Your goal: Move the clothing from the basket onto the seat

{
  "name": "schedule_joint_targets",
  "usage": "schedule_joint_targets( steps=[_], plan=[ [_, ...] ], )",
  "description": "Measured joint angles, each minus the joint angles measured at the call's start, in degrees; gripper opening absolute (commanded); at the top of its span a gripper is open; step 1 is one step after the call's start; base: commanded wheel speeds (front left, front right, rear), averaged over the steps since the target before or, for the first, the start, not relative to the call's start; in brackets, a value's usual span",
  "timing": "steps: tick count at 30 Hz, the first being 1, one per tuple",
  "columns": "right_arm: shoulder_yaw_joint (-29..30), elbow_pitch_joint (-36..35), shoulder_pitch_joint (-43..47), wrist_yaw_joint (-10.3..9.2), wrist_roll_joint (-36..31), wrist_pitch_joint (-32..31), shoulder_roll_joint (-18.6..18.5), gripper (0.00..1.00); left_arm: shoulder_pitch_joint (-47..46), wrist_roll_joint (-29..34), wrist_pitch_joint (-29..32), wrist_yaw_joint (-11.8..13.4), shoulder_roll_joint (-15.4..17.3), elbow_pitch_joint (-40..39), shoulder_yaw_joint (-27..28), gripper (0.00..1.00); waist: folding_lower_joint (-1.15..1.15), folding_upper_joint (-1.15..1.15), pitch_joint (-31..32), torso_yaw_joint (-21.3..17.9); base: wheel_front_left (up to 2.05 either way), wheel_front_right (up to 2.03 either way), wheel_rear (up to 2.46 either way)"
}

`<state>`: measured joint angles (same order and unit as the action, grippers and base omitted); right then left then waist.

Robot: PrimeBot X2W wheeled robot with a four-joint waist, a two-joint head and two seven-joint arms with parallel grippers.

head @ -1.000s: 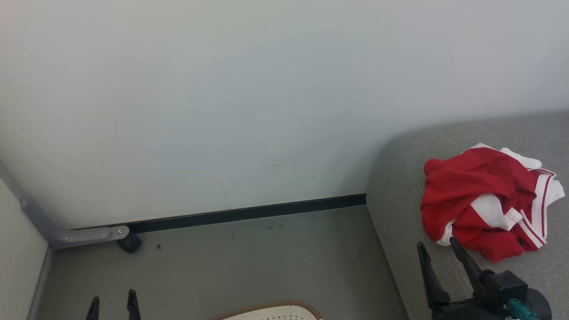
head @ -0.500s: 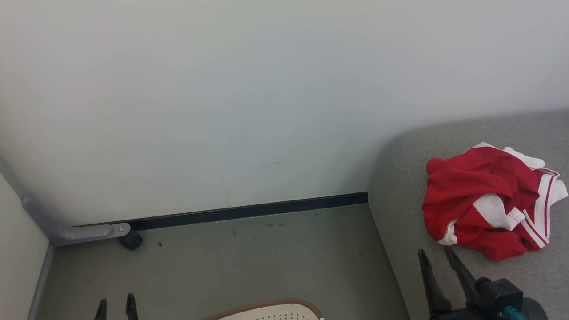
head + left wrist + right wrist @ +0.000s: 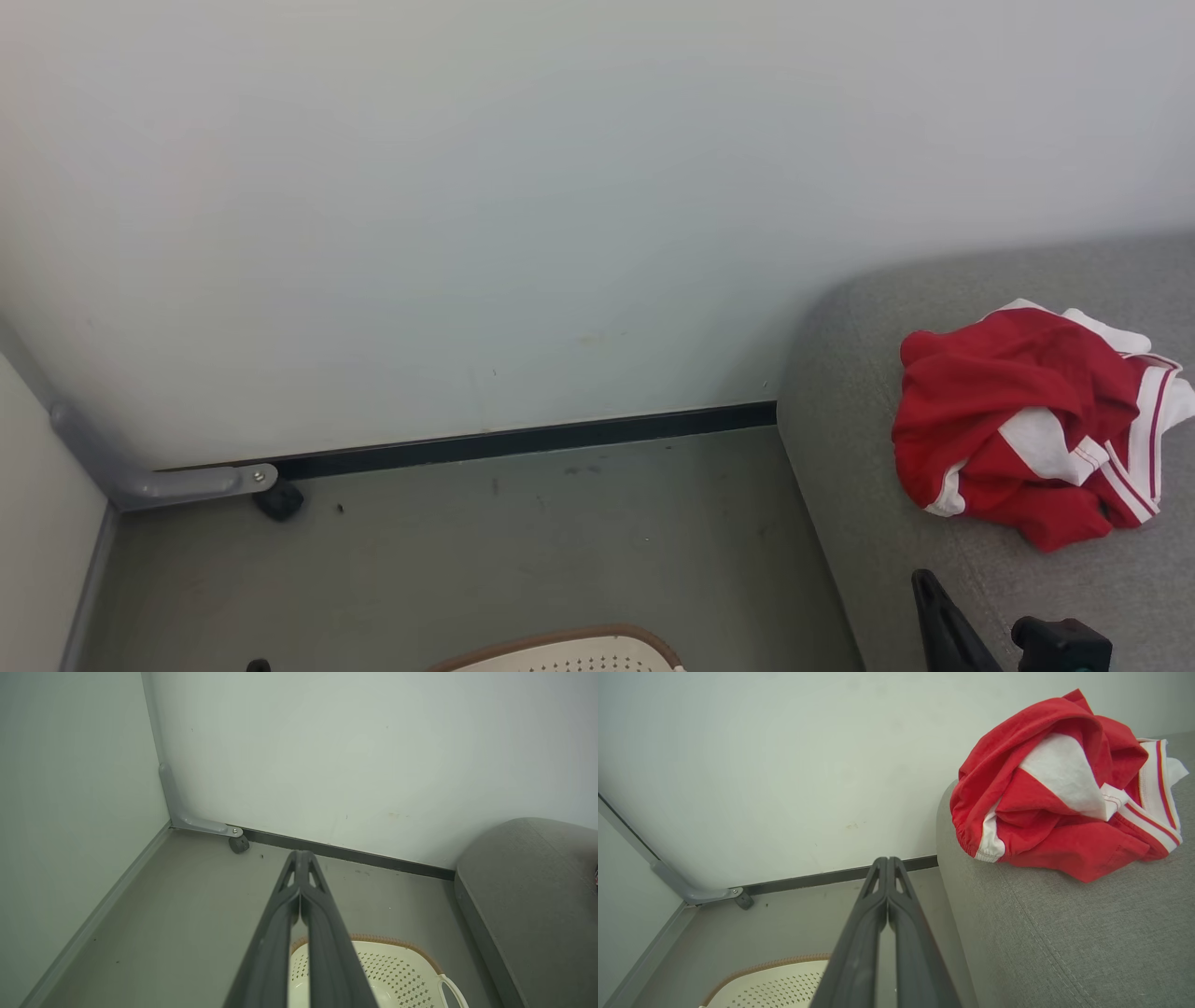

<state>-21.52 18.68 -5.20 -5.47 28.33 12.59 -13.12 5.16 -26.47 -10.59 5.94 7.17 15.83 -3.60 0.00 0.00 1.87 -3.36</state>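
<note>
A crumpled heap of red clothing [image 3: 1027,420] with white trim and stripes lies on the grey seat [image 3: 859,467] at the right, near its rounded corner. The cream basket [image 3: 373,970] with its brown rim stands on the floor below my left gripper [image 3: 301,856], which is shut on nothing. The part of the basket's inside that shows is bare. My right gripper [image 3: 887,861] is shut and holds nothing. It hangs by the seat's left edge, short of the clothing [image 3: 1055,793]. One dark finger [image 3: 938,616] of it rises at the head view's lower right.
A pale wall with a dark skirting strip [image 3: 523,443] closes the back. A grey metal bracket with a small black wheel [image 3: 278,501] sits in the left corner. Grey floor [image 3: 513,551] lies between wall, basket and seat.
Both grippers have dropped toward the bottom edge of the head view. The right gripper's fingers, spread a second ago, have come together. The clothing stays on the seat.
</note>
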Motion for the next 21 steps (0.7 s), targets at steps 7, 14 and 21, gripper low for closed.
schedule_joint_targets(
  steps=[7,14,21],
  plan=[
    [2.0,0.0,0.0,0.91,4.4,-1.5,0.7,0.00,-0.2,-4.8,1.3,-1.0,-0.2,0.2,0.8,0.00,0.00,0.00,-0.1,0.2,0.00,0.00,0.00],
    [4.3,0.0,0.0,1.82,9.3,-3.0,1.6,0.00,-1.0,-9.8,2.7,-2.0,-0.5,0.3,1.4,0.00,0.00,0.00,-0.3,0.5,0.00,0.00,0.00],
    [6.7,0.0,0.0,2.58,14.4,-4.6,2.3,0.00,-1.5,-14.9,4.0,-3.0,-1.1,0.3,2.1,0.00,0.00,0.00,-0.4,0.8,0.00,0.00,0.00]
  ],
)
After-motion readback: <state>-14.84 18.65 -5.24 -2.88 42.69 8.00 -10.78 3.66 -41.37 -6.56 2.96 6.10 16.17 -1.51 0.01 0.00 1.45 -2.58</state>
